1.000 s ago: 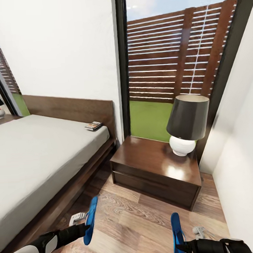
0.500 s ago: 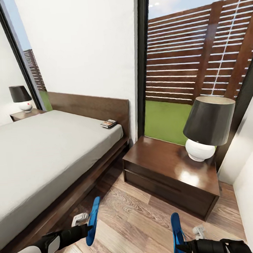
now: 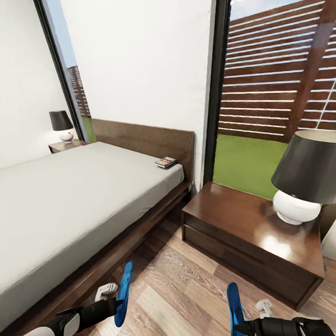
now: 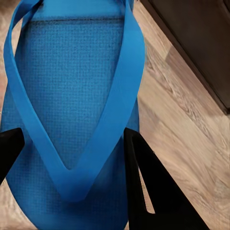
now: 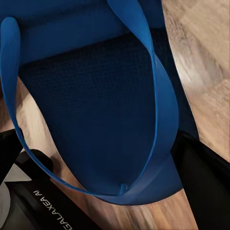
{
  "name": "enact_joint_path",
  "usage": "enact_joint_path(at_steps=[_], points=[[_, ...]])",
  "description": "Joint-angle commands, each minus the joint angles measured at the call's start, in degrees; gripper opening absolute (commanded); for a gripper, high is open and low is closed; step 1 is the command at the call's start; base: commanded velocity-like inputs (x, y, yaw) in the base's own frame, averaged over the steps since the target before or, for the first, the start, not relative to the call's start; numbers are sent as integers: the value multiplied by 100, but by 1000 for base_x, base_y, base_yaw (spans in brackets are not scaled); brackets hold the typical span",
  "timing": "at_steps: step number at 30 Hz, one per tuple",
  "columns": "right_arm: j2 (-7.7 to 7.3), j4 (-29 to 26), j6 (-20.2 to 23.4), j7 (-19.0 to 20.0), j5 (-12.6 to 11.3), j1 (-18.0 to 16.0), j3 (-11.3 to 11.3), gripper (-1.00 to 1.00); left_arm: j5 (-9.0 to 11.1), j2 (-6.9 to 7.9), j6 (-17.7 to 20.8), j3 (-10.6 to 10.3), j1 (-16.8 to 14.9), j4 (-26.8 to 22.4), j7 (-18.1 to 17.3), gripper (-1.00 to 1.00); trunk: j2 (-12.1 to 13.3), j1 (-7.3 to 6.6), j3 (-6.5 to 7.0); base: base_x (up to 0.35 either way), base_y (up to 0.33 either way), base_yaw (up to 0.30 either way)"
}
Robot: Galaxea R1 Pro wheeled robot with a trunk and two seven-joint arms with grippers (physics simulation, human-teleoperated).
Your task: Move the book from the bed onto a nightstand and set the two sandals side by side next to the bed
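sandals in both grippers, floor beside the bed

left sandal (image 3: 123, 294) is clamped on edge in the left gripper (image 3: 115, 305) at lower left of the frame; right sandal (image 3: 235, 310) likewise gripped by the right gripper (image 3: 244, 326) at lower centre-right; both long axes point up-frame, parallel, well apart; the bed (image 3: 67, 212) lies just left of the left gripper, the nearer arm; the book (image 3: 165, 162) rests at the mattress's far corner, with the nightstand (image 3: 245, 223) right of it.
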Motion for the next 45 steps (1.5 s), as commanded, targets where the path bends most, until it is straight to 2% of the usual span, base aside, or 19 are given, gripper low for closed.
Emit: enact_joint_path(at_steps=[1, 24, 26, 27, 29, 35, 45], points=[[5, -8, 61, 41, 32, -5, -48, -100, -50, -1, 45, 58, 1, -10, -24, -100, -2, -1, -5, 0, 0, 292], [5, -8, 66, 41, 32, -6, -48, -100, -50, -24, 43, 54, 12, -2, -25, -100, -2, -1, -5, 0, 0, 292], [5, -3, 63, 40, 32, -4, -48, -100, -50, -25, 23, 56, 109, -4, -25, -100, -2, -1, -5, 0, 0, 292], [5, 3, 62, 35, 32, -4, -48, -100, -50, 4, -97, 57, 328, -8, -24, -100, -2, -1, -5, 0, 0, 292], [3, 48, 61, 33, 32, -3, -48, -100, -50, 32, -278, 59, 497, -9, -24, -100, -2, -1, -5, 0, 0, 292], [2, 319, 61, 32, 32, -3, -49, -100, -50, 69, -536, 58, 873, -3, -24, -100, -2, -1, -5, 0, 0, 292], [-3, 344, 61, 32, 32, -3, -48, -100, -45, 57, -552, 58, 970, -2, -33, -100, -2, -1, -5, 0, 0, 292]])
